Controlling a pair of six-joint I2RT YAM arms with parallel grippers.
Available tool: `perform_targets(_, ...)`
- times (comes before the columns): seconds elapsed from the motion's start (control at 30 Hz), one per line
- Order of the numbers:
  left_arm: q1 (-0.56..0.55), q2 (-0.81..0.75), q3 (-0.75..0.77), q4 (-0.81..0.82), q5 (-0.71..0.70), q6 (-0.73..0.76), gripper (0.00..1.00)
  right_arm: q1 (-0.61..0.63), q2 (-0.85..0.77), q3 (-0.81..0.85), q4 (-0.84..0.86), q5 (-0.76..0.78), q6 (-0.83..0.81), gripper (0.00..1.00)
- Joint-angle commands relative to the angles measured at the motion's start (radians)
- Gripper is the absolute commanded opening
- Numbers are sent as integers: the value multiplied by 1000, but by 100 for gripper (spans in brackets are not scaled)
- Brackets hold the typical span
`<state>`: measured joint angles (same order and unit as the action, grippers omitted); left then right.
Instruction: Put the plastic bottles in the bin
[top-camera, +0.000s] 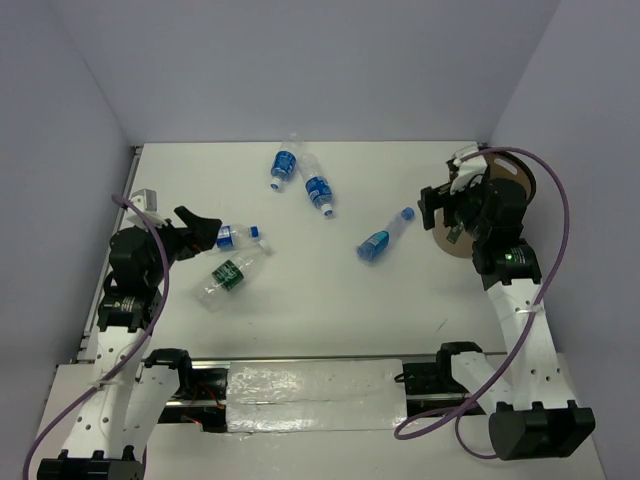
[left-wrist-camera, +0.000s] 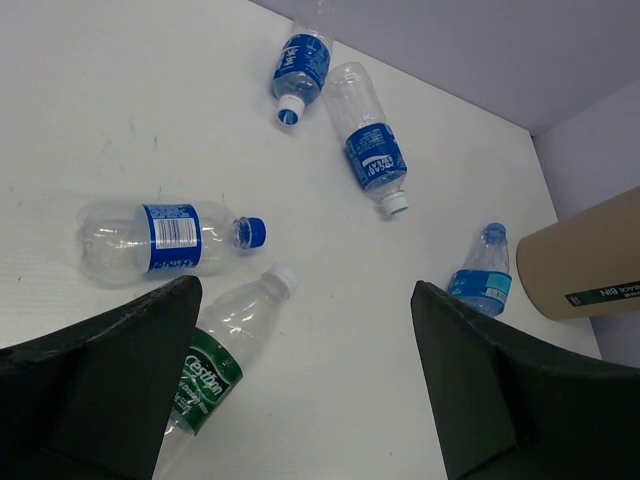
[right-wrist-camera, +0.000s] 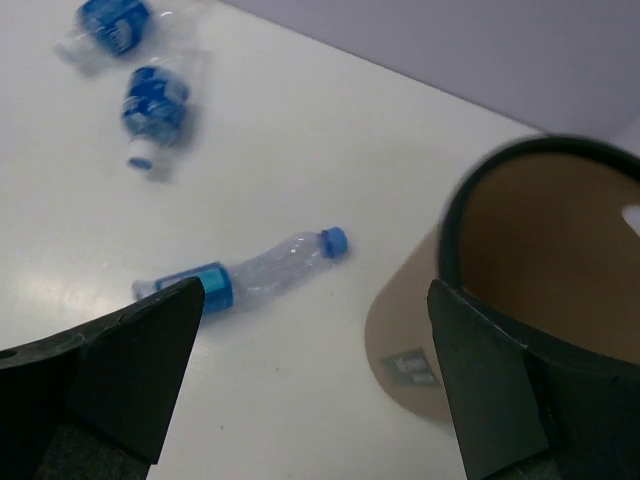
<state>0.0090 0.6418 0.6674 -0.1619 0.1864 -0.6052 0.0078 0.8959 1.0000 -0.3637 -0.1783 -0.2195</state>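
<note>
Spreading wide, the two dark fingers (left-wrist-camera: 110, 370) of the left gripper (left-wrist-camera: 305, 295) are seen with nothing clasped between them. The lower body of the green-labelled bottle (left-wrist-camera: 215, 350) is partly hidden under the finger on the left of the wrist view. This bottle is laid on its side, with its pale cap pointed up into the gap between the fingers. Just beyond it the nearest blue bottle (left-wrist-camera: 160, 238) is laid flat with its blue cap to the right. In the top view it is found just beside the fingertips.

Farther out, the far blue bottle (top-camera: 284, 165) and the middle blue bottle (top-camera: 318, 190) are set close together near the back wall. The right-hand blue bottle (top-camera: 383, 238) is placed well apart from them, between the middle of the table (top-camera: 300, 310) and the bin (top-camera: 500, 200).

The right gripper (right-wrist-camera: 315, 300) is likewise held wide open and empty. In its wrist view the bin's dark rim and tan inner wall are partly covered by the right-hand finger (right-wrist-camera: 530, 390). The right-hand blue bottle is seen lying near the bin's outer wall, with its cap turned towards it. All five bottles are found lying on the table.
</note>
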Motion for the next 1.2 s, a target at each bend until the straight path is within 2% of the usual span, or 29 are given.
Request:
perform_targets(0.0,3,-7,1,15,19,2,99,24,-52,-1,-49,-373,-320,100)
perform_targets(0.07,3,-2,-2,13,19,-11,97,73,-66,-14,-87,-444,-441,100)
perform_targets(0.1,3,4,-3,13,16,-16,95,143,-69,-17,-104,-432,-478,100)
perform_targets(0.13,3,9,-3,7,12,-21,93,176,-65,-12,-176,-428,-588,100)
perform_targets(0.2,3,22,-5,4,15,-34,89,230,-23,8,-249,-449,-682,100)
perform_targets(0.27,5,28,-11,12,27,-48,77,309,36,43,-384,-451,-809,100)
perform_targets(0.3,3,35,-14,16,39,-56,67,332,119,92,-433,-432,-851,100)
perform_targets(0.33,3,39,-14,24,47,-70,28,371,167,121,-527,-425,-936,96)
perform_targets(0.37,3,50,-11,25,53,-79,13,380,213,150,-568,-418,-974,91)
perform_targets(0.4,3,59,-8,19,56,-88,2,389,306,211,-599,-399,-1007,83)
perform_targets(0.43,5,67,-3,9,62,-94,2,397,354,241,-638,-388,-1017,81)
perform_targets(0.47,3,81,3,-8,67,-99,7,405,430,264,-644,-377,-1020,81)
perform_targets(0.5,3,85,6,-20,70,-105,17,409,461,302,-652,-350,-1029,85)
perform_targets(0.53,3,90,6,-33,67,-122,46,414,487,311,-644,-328,-1053,91)
perform_targets(0.57,5,90,5,-57,65,-131,61,426,521,315,-627,-304,-1063,99)
perform_targets(0.63,3,84,-6,-77,64,-149,81,442,552,304,-595,-212,-1141,100)
perform_targets(0.7,5,61,-23,-96,62,-162,88,446,598,295,-583,-137,-1248,100)
perform_targets(0.8,3,19,-34,-126,45,-168,90,437,649,276,-574,-69,-1371,100)
perform_targets(1.0,3,-18,-52,-168,28,-169,91,432,748,282,-520,-26,-1434,100)
perform_targets(1.17,5,-21,-51,-176,39,-180,91,434,853,315,-535,-53,-1437,99)
